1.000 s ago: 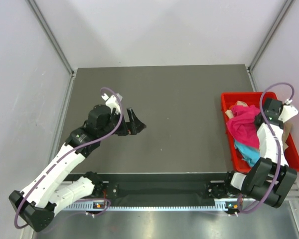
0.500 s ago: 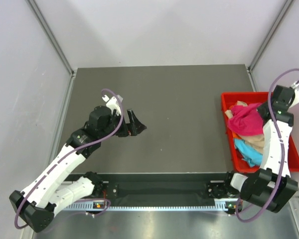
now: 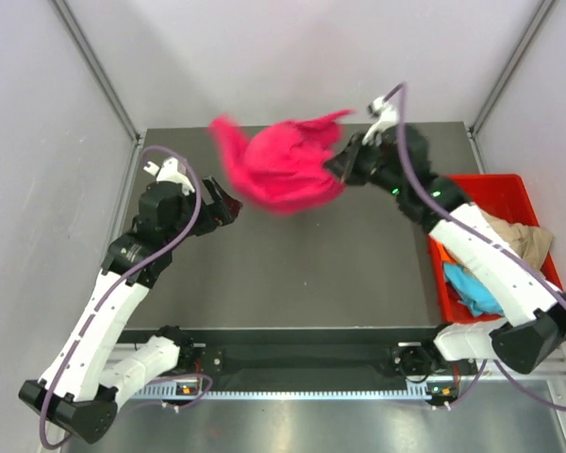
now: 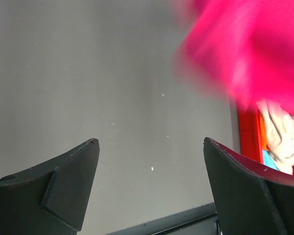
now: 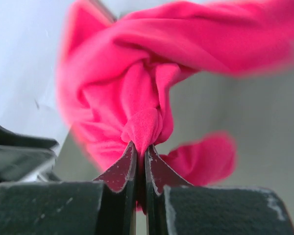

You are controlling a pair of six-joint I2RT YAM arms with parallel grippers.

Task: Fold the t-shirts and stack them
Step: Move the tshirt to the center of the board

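A magenta-pink t-shirt hangs bunched in the air over the far middle of the table, blurred by motion. My right gripper is shut on a pinched fold of it, the cloth squeezed between both fingers. My left gripper is open just left of the hanging shirt, nothing between its fingers; the pink cloth shows at its upper right. A tan-beige t-shirt, a turquoise-blue one and a bit of orange cloth lie in the red bin.
The red plastic bin stands at the table's right edge. Grey dark tabletop lies below the shirt. Pale walls with metal frame posts close in the back and sides.
My right gripper lifted the pink t-shirt out of the bin and swung it left over the far middle of the table. The left arm rose and moved back toward it.
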